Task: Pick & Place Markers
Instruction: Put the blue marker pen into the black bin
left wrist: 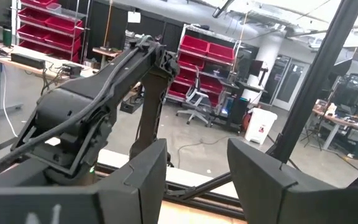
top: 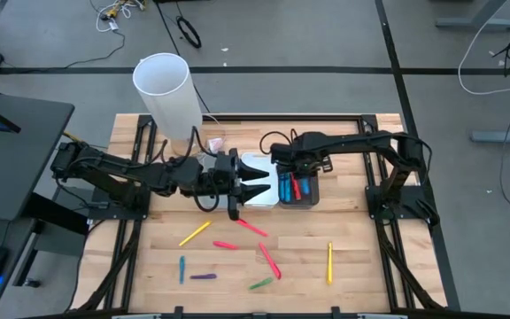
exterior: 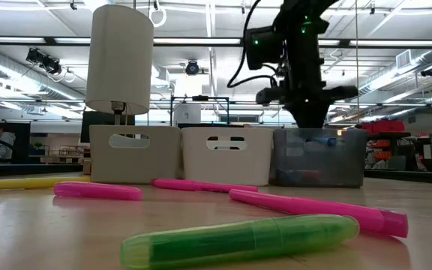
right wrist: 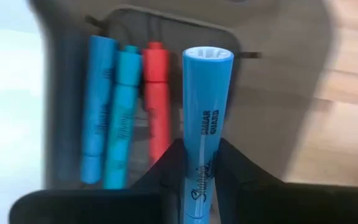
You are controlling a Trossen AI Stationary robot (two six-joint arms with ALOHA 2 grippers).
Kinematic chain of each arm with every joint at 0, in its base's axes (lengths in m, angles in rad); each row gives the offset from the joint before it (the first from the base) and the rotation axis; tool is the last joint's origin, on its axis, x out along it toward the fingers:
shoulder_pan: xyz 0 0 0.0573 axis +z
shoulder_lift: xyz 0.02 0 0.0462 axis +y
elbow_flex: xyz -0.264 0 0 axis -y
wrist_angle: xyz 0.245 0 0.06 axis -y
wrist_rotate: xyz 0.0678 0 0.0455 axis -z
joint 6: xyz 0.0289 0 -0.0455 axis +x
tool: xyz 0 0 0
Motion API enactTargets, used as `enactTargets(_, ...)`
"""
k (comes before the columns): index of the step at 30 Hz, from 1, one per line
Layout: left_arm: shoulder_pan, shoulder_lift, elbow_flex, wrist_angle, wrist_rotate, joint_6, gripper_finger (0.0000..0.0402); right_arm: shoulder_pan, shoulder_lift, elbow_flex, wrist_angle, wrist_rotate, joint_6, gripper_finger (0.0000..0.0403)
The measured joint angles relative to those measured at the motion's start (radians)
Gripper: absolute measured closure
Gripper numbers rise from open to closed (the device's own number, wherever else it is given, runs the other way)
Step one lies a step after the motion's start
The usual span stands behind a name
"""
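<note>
My right gripper [right wrist: 201, 163] points down over the dark bin [top: 312, 197] at the table's back middle, shut on a blue marker [right wrist: 206, 99]. Two blue markers and a red one [right wrist: 157, 93] lie in that bin. Several more markers lie flat on the wood nearer the front: yellow [top: 195, 233], pink [top: 269, 261], green [top: 260, 283], purple [top: 203, 276]. My left gripper [top: 257, 188] hovers open and level beside the white bin [top: 259, 165], with nothing between its fingers [left wrist: 148, 177]. My right gripper pinches the blue marker's printed barrel [right wrist: 202, 146] between its two fingers. They come from above and point down, lying along the marker. The marker hangs upright, its free end [right wrist: 207, 56] down toward the inside of the dark bin.
A tall white cylinder [top: 162, 84] stands at the table's back left. Three bins sit in a row at the back: two white [exterior: 133, 154] [exterior: 226, 155] and a grey see-through one [exterior: 317, 157]. A second yellow marker [top: 329, 263] lies at the front right.
</note>
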Motion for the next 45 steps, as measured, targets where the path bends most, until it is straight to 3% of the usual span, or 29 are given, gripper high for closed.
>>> enactTargets(25,0.032,0.000,0.000,-0.030,0.001,-0.008,0.0225,-0.074,-0.001,-0.251,0.362,-0.126,-0.045,0.0358)
enactTargets(36,0.038,0.000,0.000,-0.030,0.001,-0.009,0.0225,-0.079,-0.001,-0.251,0.359,-0.191,-0.076,0.0218)
enactTargets(45,0.039,0.000,0.000,-0.031,0.001,-0.009,0.0225,-0.079,-0.075,-0.251,0.365,-0.181,-0.095,0.0204)
